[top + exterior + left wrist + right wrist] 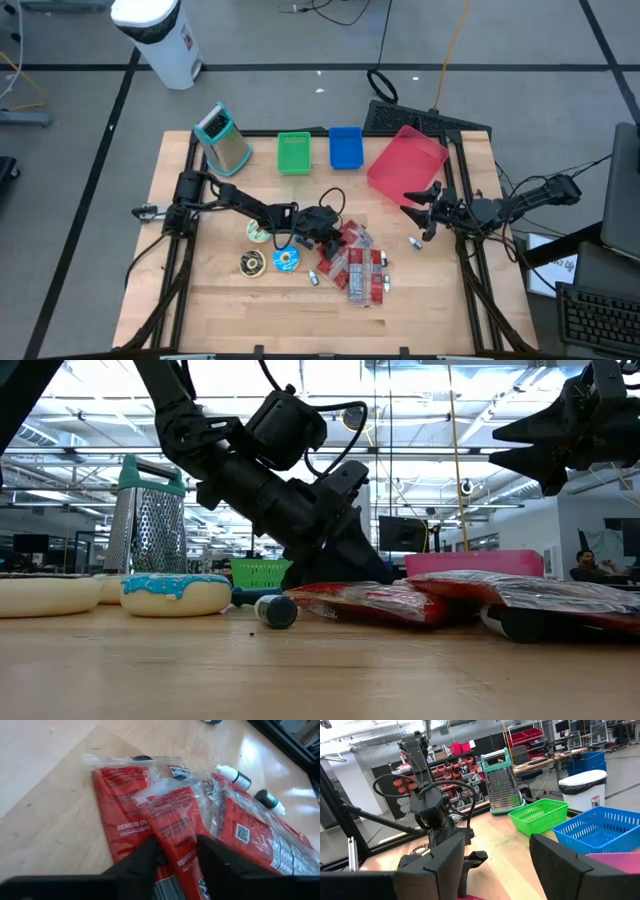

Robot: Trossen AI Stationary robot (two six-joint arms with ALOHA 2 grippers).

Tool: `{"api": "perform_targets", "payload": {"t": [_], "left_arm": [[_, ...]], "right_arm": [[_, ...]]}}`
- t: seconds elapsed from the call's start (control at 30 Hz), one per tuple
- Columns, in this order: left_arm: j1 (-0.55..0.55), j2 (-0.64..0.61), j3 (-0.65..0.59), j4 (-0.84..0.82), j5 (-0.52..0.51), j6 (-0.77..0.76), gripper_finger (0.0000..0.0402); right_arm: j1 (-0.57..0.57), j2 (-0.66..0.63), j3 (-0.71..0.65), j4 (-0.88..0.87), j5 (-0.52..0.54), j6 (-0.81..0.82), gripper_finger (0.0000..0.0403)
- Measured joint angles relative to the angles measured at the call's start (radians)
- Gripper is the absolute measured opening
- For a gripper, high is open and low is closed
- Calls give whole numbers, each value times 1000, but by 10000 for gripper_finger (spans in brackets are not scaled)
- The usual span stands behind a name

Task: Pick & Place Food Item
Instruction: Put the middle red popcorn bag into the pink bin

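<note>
Several red food packets (358,265) in clear plastic lie in a heap on the wooden table, right of its middle. My left gripper (328,234) slants down onto the heap's left edge, its two fingers closing on the middle packet (172,810). In the low view the left gripper (350,565) sits low over the packets (385,600). My right gripper (422,207) waits open above the table's right edge, with nothing between its fingers (445,860). My left gripper is closing on the middle red packet between its two fingers, at the packet's end nearest the gripper (176,855). The fingers (145,860) slant down from the table's left and lie along the packet. The packet rests on the table among the other packets, its plastic crumpled.
A grater (225,140), a green basket (294,152), a blue basket (345,147) and a pink tray (405,160) stand along the far edge. Donuts (285,260) (252,264) lie left of the packets. Small bottles (313,278) (415,243) lie loose nearby.
</note>
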Motion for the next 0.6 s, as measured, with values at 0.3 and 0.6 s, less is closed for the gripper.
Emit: {"api": "perform_targets", "payload": {"t": [0.3, 0.6], "left_arm": [[21, -28, -3, -3, 41, 79, 8], [22, -162, -3, -49, 7, 270, 2]], "right_arm": [[0, 0, 0, 0, 0, 6, 212], [0, 0, 0, 0, 0, 0, 212]]}}
